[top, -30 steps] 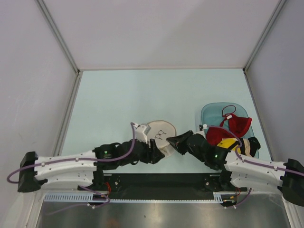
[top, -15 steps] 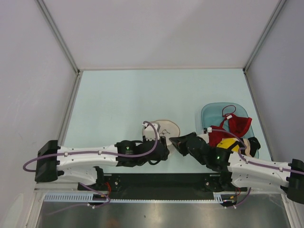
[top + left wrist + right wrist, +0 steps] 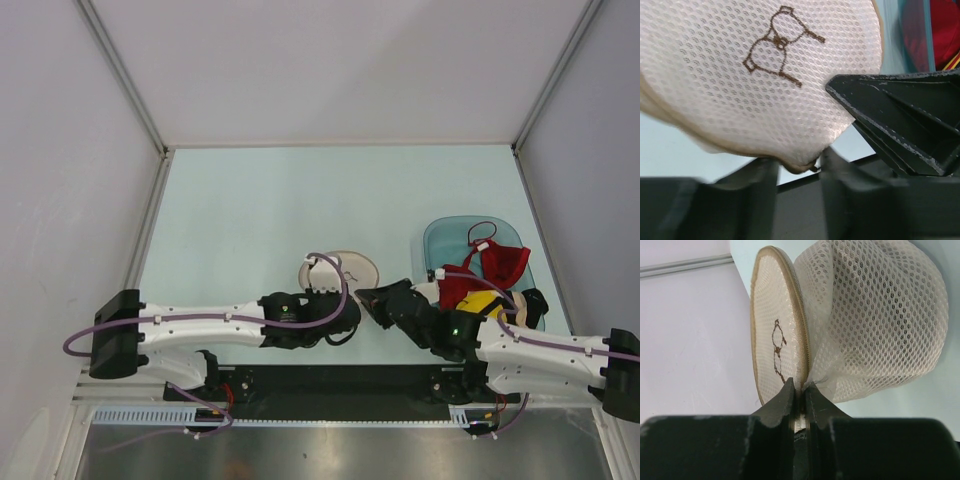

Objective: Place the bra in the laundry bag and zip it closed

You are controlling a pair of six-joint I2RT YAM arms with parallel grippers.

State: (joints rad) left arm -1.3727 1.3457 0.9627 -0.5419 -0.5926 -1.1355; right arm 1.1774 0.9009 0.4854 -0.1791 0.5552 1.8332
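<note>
Mesh laundry bag (image 3: pixel 870 315) pinched by right gripper (image 3: pixel 801 386) (at rim); left gripper (image 3: pixel 797 167) parted.

**Mia:** Is it bright in there?

**Sam:** Yes. From the top, soft even light falls all around the laundry bag (image 3: pixel 345 268). The table (image 3: pixel 250 210) beside the bag looks pale, with no shiny spots. Small dim shadows sit under the arms next to the bag.

**Mia:** Is anything fuzzy?

**Sam:** Up close, the bag's mesh is sharp in both wrist views. Below the bag, the left gripper (image 3: pixel 799 175) has dark, blurry fingers (image 3: pixel 765 185). The right gripper (image 3: pixel 800 400) under the bag is almost black, and its fingers (image 3: pixel 782 402) have soft edges.

**Mia:** Any shine?

**Sam:** Only a dull gleam on the metal sheet (image 3: pixel 330 455), well away from the bag.
</note>
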